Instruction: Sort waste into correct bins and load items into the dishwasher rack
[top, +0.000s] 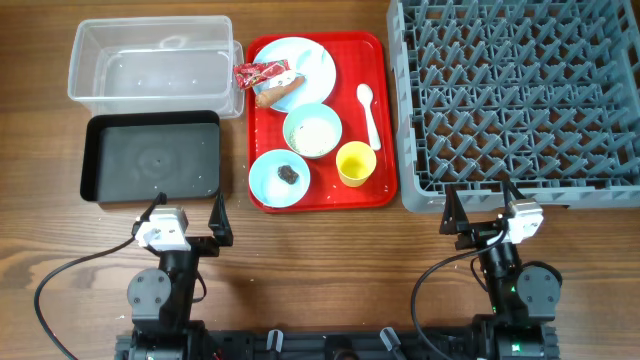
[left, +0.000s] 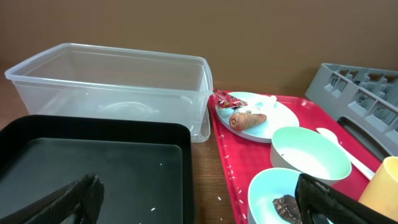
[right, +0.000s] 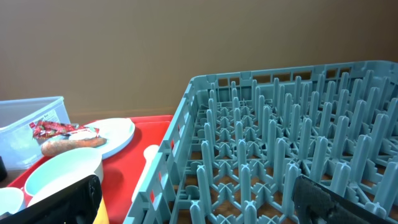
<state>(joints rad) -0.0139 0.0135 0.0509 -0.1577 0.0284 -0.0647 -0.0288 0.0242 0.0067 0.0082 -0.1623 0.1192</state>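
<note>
Plate (top: 308, 55) carries red wrapper (top: 257, 72) and seemingly a carrot stick (top: 278, 95)

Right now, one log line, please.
left claw open | right claw open | rack without dishes | plate, bowls, cup on red tray

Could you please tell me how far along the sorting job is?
Nothing looks done: the clear tub and black tray hold no waste, the rack no dishes. Nothing is in hand: left gripper and right gripper are open, empty. Remaining: wrapper and carrot stick on the plate, rice in the green bowl, lump in the blue bowl, plus yellow cup and spoon, all on the red tray.
</note>
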